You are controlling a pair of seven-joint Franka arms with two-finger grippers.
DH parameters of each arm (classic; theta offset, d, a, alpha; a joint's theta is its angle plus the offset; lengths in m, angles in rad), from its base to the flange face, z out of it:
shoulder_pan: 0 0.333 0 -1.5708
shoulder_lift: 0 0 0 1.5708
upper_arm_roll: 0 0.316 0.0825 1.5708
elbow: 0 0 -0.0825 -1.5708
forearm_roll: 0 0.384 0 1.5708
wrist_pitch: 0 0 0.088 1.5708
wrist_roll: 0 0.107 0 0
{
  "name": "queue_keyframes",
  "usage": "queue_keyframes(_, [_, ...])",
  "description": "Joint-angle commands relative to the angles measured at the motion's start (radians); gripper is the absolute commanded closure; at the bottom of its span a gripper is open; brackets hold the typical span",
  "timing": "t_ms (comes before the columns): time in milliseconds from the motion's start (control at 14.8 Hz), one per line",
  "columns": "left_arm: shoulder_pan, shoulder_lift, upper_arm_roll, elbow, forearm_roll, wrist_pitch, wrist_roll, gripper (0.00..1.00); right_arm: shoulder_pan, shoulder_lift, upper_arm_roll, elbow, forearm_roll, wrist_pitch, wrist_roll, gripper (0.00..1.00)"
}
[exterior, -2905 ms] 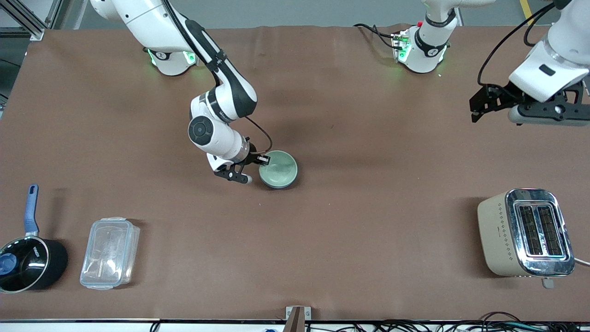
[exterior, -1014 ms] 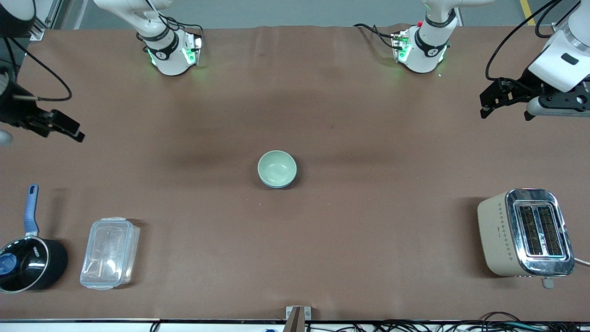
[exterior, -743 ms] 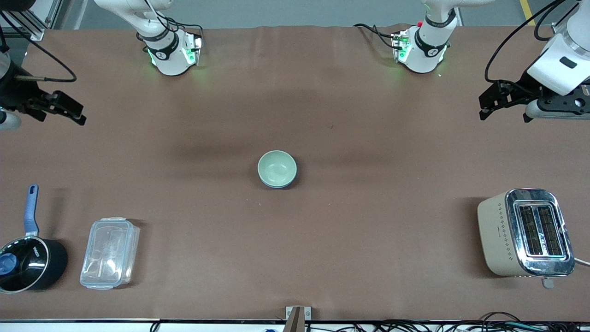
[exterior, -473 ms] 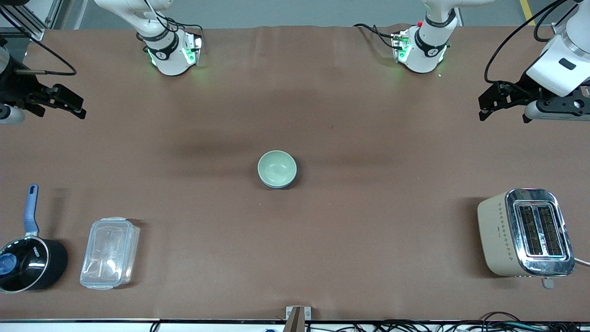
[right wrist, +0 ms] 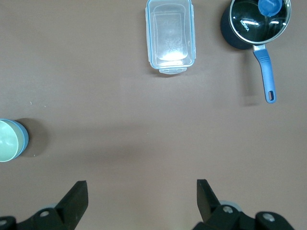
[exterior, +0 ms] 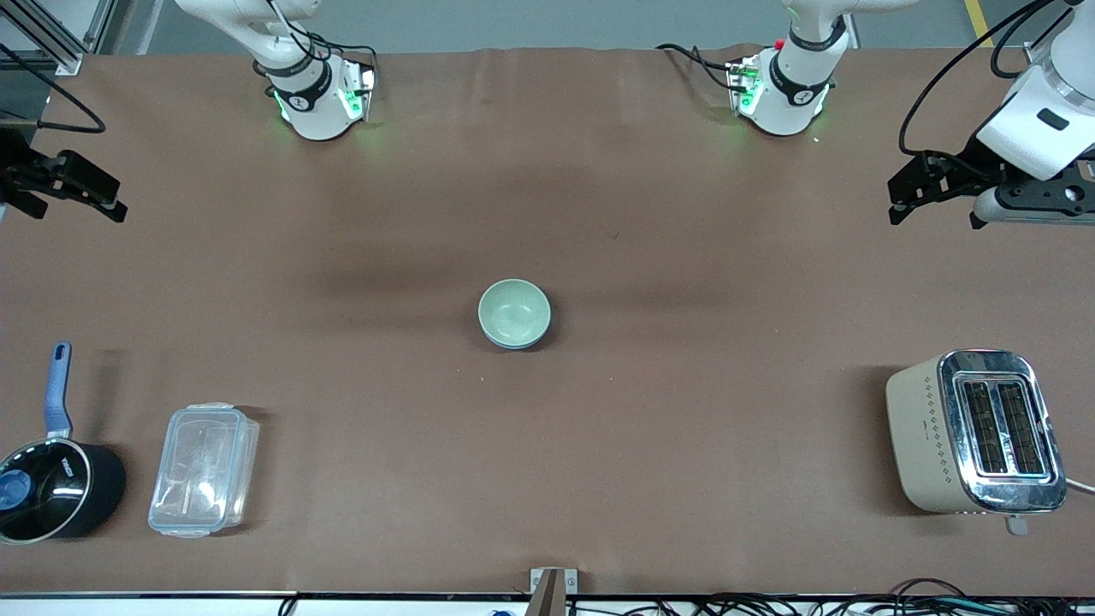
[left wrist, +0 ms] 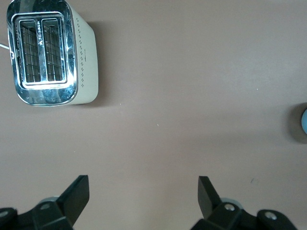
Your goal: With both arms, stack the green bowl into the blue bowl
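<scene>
Sitting apparently nested in the blue bowl, the green bowl is unobstructed; left gripper and right gripper gape empty.

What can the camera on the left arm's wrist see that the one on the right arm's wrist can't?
Only the left wrist view shows the toaster, plus its own left gripper with jaws open. Only the right wrist view shows the clear lidded container, the black saucepan with its blue handle, and the right gripper, jaws open too. Both catch the brown table and an edge of the stacked bowls: the green bowl sits in the blue bowl.
</scene>
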Motion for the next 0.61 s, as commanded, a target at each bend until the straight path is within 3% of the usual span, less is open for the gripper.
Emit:
queue_keyframes(0, [0.001, 0.012, 0.005, 0.019, -0.002, -0.006, 0.011, 0.00, 0.008, 0.017, -0.040, 0.016, 0.025, -0.013, -0.053, 0.00])
queue_keyframes(541, [-0.009, 0.010, -0.006, 0.022, 0.005, -0.035, 0.011, 0.00, 0.004, 0.017, -0.040, -0.004, 0.025, -0.004, -0.055, 0.00])
